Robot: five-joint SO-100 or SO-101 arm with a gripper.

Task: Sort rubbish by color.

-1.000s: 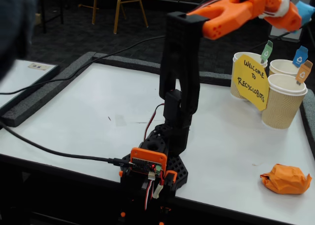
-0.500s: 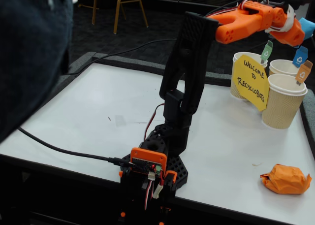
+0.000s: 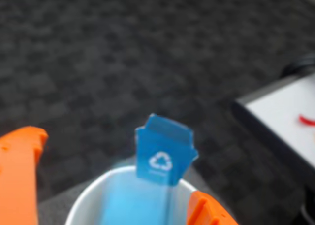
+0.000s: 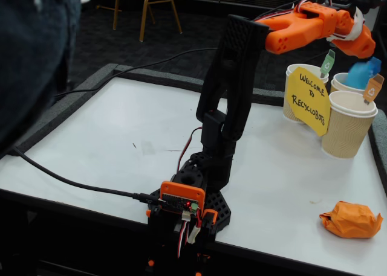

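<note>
over the cups, wrist view:
- gripper (image 3: 118, 185): two orange fingers enter from the bottom edge, one at left, one at lower right; jaws stand wide, nothing between them.
- blue wad (image 3: 133, 205): a blurred blue mass inside the white rim of the cup (image 3: 81, 208) below; it looks to be dropping in or just landed, cannot tell which.
- blue tag (image 3: 164, 150): recycling mark on it, stands at the cup's far rim, above the wad.
- background: dark carpet; a white table corner at right.

fixed view:
- gripper (image 4: 366, 46): arm stretched high to the right, tip over the far cups; finger gap not readable from this side.
- blue wad (image 4: 361, 75): free of the gripper, at the mouth of the far right cup (image 4: 340, 81), apart from the fingers above.
- orange wad (image 4: 352, 219): lies on the table (image 4: 121, 143) near the right front edge, well apart from the cups.
- green wad: not seen; may be inside a cup, cannot tell.
- sign (image 4: 310, 101): yellow, leans on the front of the cups.

step, judged: release of the blue wad into the blue-tagged cup, done or nearly so.
next, judged: lift clear of the tags without knocking them, swing back and down to the orange wad, close on it, carry it to the orange-tagged cup (image 4: 347, 126).
</note>
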